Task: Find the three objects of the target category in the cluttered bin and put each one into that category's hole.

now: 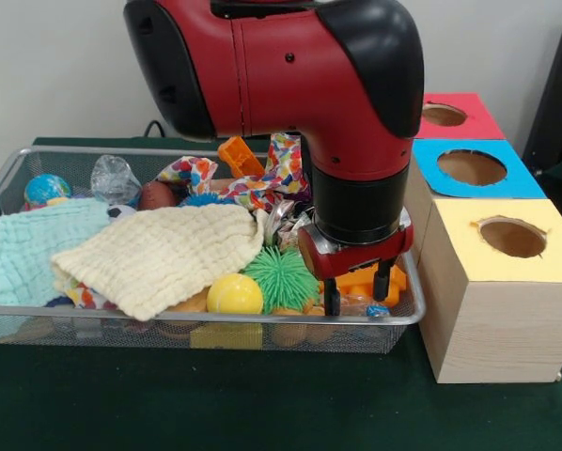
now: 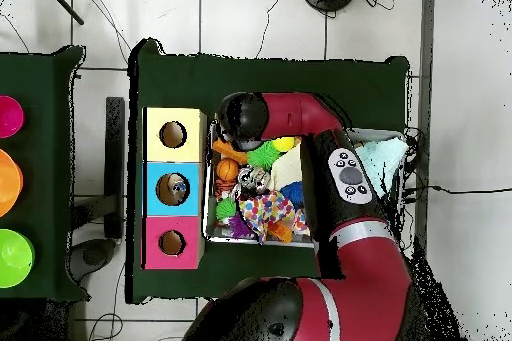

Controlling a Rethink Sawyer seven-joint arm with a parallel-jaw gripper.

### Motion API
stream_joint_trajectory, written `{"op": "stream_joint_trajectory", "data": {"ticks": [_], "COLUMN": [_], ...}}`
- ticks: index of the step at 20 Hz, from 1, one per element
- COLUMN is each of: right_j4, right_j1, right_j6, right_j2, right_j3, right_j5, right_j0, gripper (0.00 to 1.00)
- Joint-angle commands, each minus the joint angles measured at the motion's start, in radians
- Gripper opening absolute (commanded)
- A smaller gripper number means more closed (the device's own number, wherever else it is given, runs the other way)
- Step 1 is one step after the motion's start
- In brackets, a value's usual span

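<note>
My gripper [image 1: 356, 291] hangs low in the right end of the wire bin [image 1: 408, 315], its two black fingers [image 1: 331, 299] apart. An orange toy [image 1: 361, 279] shows between and behind them; I cannot tell whether they touch it. To the left lie a green spiky ball [image 1: 281, 277] and a yellow ball [image 1: 234, 294]. Three boxes with holes stand to the right of the bin: yellow [image 1: 511, 237], blue [image 1: 472, 167] and red [image 1: 444, 115]. In the overhead view the arm's wrist [image 2: 243, 117] hides the gripper; the yellow [image 2: 173, 134], blue [image 2: 173, 188] and pink [image 2: 172, 242] boxes sit left of the bin [image 2: 209, 219].
A cream cloth [image 1: 163, 254] and a mint cloth [image 1: 27, 249] cover much of the bin's left half. Behind them are a globe ball [image 1: 46, 188], crumpled plastic [image 1: 115, 178], a brown ball [image 1: 156, 194], an orange block [image 1: 241, 155] and a patterned cloth [image 1: 272, 178].
</note>
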Motion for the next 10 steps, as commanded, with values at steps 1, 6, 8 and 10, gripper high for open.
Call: {"op": "stream_joint_trajectory", "data": {"ticks": [1, 6, 8, 10], "right_j4": [-0.086, -0.11, -0.113, -0.118], "right_j1": [0.087, 0.127, 0.125, 0.126], "right_j6": [-0.277, -0.266, -0.251, -0.238], "right_j2": [0.077, 0.086, 0.083, 0.077], "right_j3": [0.008, -0.013, -0.014, -0.014], "right_j5": [0.014, -0.002, 0.003, 0.001], "right_j0": [-0.03, -0.033, -0.03, -0.03], "gripper": [1.0, 1.0, 1.0, 1.0]}}
